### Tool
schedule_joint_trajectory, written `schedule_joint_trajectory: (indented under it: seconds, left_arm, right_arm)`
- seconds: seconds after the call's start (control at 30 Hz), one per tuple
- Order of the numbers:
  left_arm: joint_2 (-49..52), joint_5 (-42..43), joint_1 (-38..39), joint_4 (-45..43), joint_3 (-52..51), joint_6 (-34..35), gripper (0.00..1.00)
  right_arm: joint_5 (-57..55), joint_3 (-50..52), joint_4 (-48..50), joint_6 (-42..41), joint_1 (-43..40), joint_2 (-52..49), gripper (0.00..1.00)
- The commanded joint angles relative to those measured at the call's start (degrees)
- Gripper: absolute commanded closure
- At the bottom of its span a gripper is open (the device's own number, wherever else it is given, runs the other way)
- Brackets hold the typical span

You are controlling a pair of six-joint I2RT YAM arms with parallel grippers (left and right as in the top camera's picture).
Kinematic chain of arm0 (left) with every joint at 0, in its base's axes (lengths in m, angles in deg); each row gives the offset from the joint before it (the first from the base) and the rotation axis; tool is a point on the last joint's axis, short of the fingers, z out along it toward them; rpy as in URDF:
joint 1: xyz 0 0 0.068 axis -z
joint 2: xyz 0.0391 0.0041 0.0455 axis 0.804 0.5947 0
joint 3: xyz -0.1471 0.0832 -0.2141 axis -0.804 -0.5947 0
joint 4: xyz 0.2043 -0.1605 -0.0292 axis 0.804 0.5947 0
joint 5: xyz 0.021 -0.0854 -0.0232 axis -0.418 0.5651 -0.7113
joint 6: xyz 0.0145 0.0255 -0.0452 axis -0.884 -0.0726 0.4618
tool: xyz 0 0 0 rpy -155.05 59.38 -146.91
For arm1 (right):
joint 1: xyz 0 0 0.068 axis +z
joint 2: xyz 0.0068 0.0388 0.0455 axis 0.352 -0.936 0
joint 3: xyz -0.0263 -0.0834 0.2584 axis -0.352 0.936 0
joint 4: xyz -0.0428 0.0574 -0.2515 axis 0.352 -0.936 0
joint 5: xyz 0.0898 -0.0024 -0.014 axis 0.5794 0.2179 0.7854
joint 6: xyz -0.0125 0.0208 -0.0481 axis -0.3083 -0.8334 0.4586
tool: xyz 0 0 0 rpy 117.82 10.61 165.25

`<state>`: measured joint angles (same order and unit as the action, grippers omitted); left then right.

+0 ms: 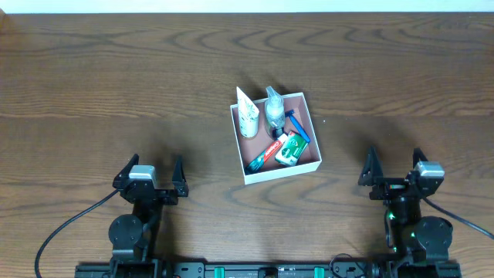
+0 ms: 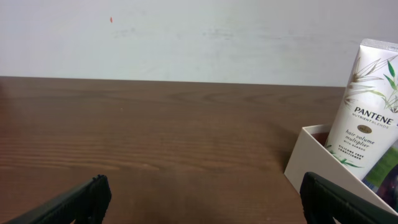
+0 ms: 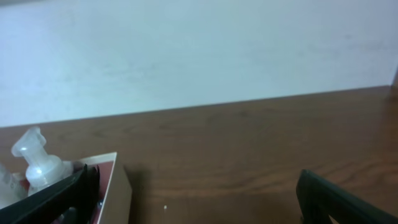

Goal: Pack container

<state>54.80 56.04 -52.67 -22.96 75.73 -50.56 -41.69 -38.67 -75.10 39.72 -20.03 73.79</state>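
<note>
The container (image 1: 311, 120), a square white-walled box with a pinkish inside, sits at the table's middle. It holds a white Pantene tube (image 1: 247, 116), a clear pump bottle (image 1: 275, 110), a blue razor (image 1: 297, 125), a green-and-white soap box (image 1: 290, 150) and a toothpaste tube (image 1: 263, 155). My left gripper (image 1: 150, 176) is open and empty at the near left. My right gripper (image 1: 395, 174) is open and empty at the near right. In the left wrist view the container's corner (image 2: 305, 158) and the tube (image 2: 365, 115) show. In the right wrist view the container's wall (image 3: 117, 190) and the bottle (image 3: 38, 165) show.
The wooden table (image 1: 116, 93) spreads around the container. A pale wall (image 2: 186, 37) stands behind the table's far edge. Black cables (image 1: 62, 232) run from both grippers.
</note>
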Motion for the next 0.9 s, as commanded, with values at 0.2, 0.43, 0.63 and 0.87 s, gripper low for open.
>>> schedule_joint_trajectory:
  seconds: [0.2, 0.43, 0.63, 0.87]
  left_arm:
    - [-0.37, 0.85, -0.24, 2.1, -0.9, -0.35, 0.02]
    - [-0.37, 0.83, -0.24, 2.1, -0.9, -0.35, 0.02]
    - [-0.37, 0.83, -0.24, 2.1, -0.9, -0.35, 0.02]
    - [-0.37, 0.85, -0.24, 2.1, -0.9, -0.35, 0.02]
  right_arm:
    - [-0.22, 2.8, 0.42, -0.2, -1.09, 4.11, 0.01]
    - [-0.22, 3.91, 0.61, -0.22, -1.11, 4.11, 0.01]
    - [0.5, 8.04, 3.26, -0.24, -1.09, 4.13, 0.01]
    - [0.37, 8.28, 1.46, 1.46, -1.05, 4.13, 0.01]
